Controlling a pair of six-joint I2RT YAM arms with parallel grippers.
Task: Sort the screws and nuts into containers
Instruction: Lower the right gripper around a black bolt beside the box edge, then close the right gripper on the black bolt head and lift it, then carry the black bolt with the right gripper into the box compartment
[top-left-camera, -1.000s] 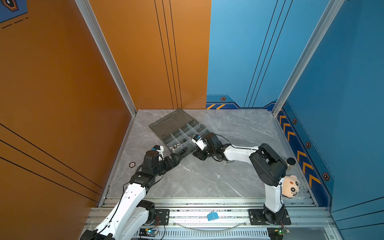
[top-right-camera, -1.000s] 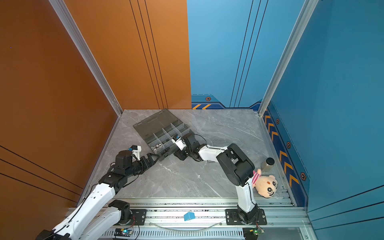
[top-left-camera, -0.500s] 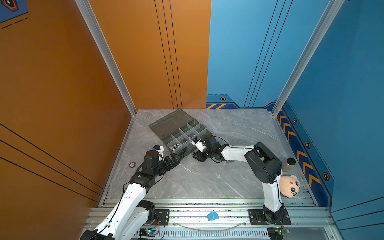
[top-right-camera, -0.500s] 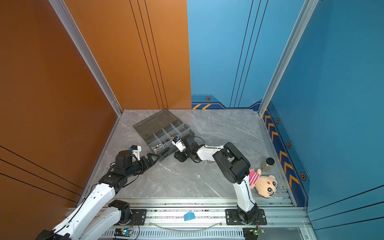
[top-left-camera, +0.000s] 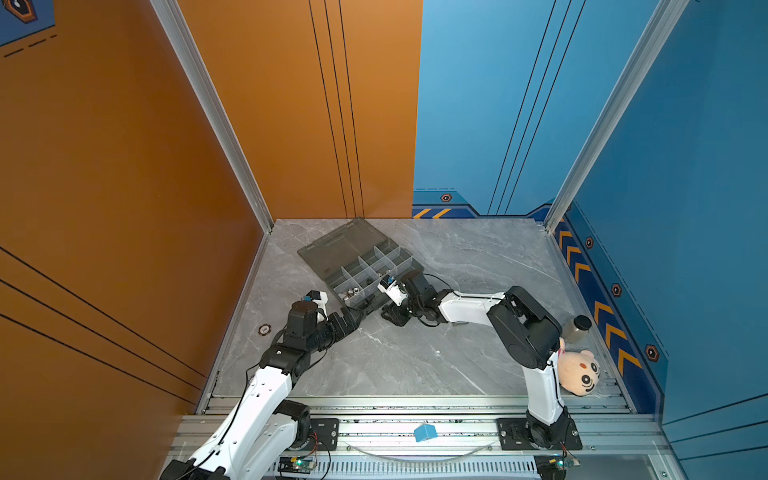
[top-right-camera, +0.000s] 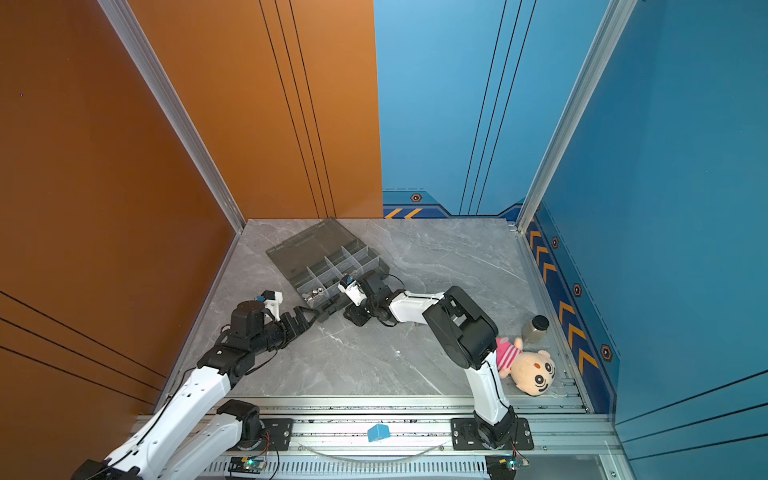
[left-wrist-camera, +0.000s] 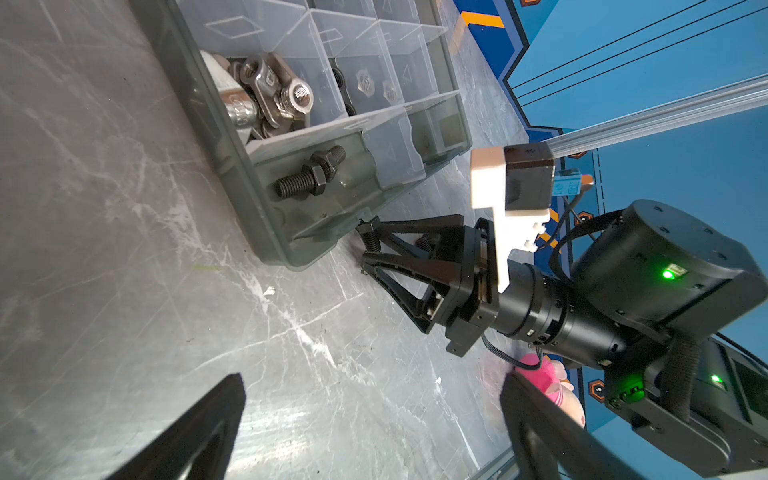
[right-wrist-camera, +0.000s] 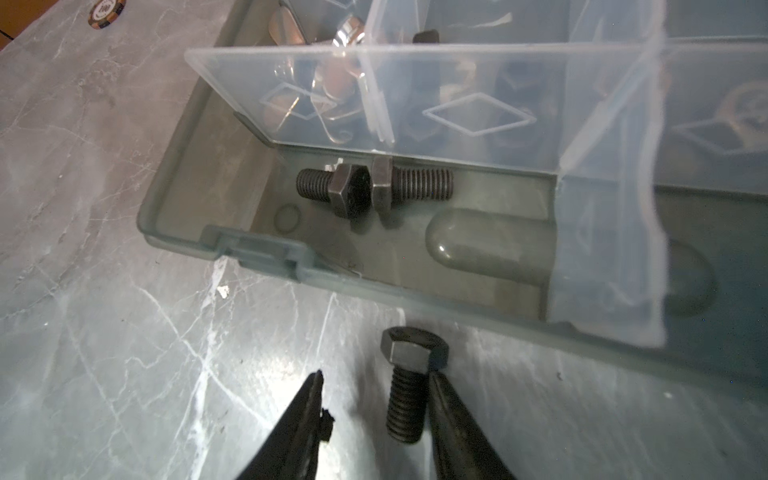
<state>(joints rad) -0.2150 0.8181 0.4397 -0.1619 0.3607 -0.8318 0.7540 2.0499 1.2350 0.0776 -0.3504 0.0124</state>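
1. Step in hand, at a guess: picking one loose black screw up off the table.
2. Lying flat just outside the front wall of the grey box, head end toward the box.
3. Down low around it: right gripper, jaws a little apart, one finger touching the thread, a gap on the other side. Not squeezed on it yet.
4. Near the box corner: left gripper, jaws wide apart, holding nothing.
5. Already inside the long front compartment: two black screws, head to head. Behind the clear wall, in another space: shiny silver nuts.
6. Next, most likely: squeeze shut on the thread, lift up, carry over the low wall, let go beside the two black screws.
7. Careful: small and round, so easy to roll or slip out. Also easy to bump the box wall on the way up.
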